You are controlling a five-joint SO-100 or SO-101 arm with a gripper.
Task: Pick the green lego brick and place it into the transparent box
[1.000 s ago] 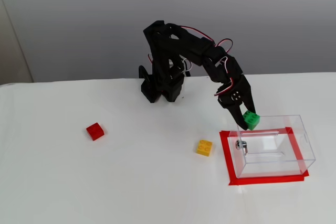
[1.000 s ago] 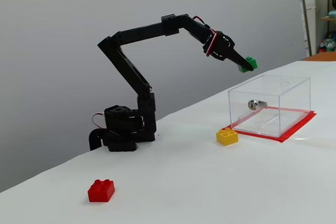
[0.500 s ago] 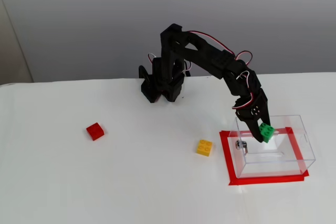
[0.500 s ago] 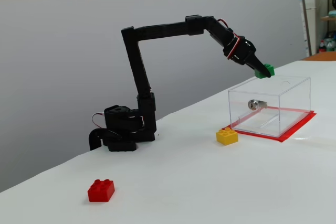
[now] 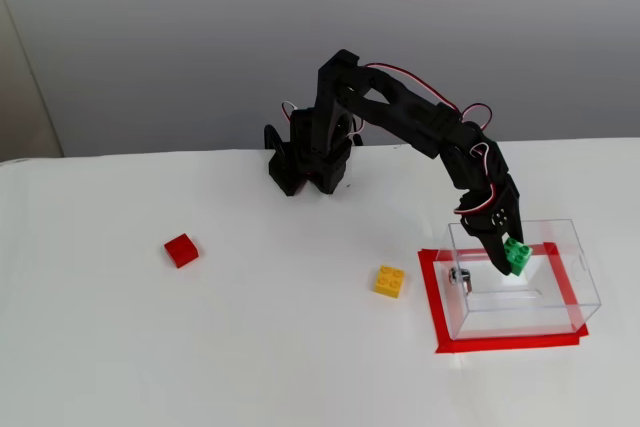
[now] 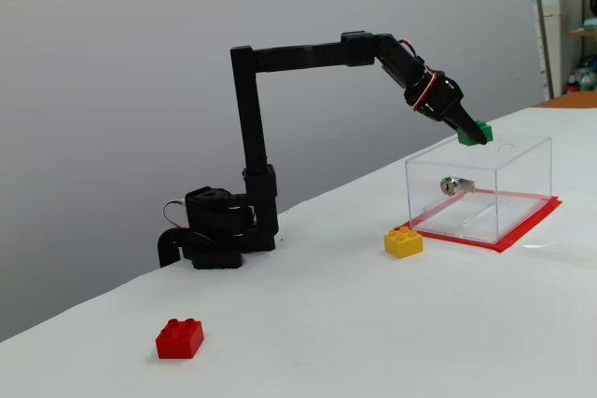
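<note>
Green lego brick (image 5: 517, 255) pinched between the black gripper's (image 5: 508, 258) fingers, held over the open top of the transparent box (image 5: 560, 297) in a fixed view. Landmark is the box: it sits on a red tape frame (image 5: 500, 341), metal fitting (image 5: 458, 276) on its left wall. Yellow brick (image 5: 390, 281) just left of the box, on the white table (image 5: 250, 347). Red brick (image 5: 181, 249) far left of the box, well apart. Arm base (image 5: 310, 162) up-left of the box.

Other fixed view: gripper (image 6: 474, 132) clamped on the green brick (image 6: 476, 131), just above the box's (image 6: 522, 179) top rim, near its back left edge. Fitting (image 6: 450, 185) on the near wall. Yellow brick (image 6: 403, 241) just beside the box's left corner. Red brick (image 6: 180, 337) far left of it, near the camera. Base (image 6: 219, 230) left of the box.
</note>
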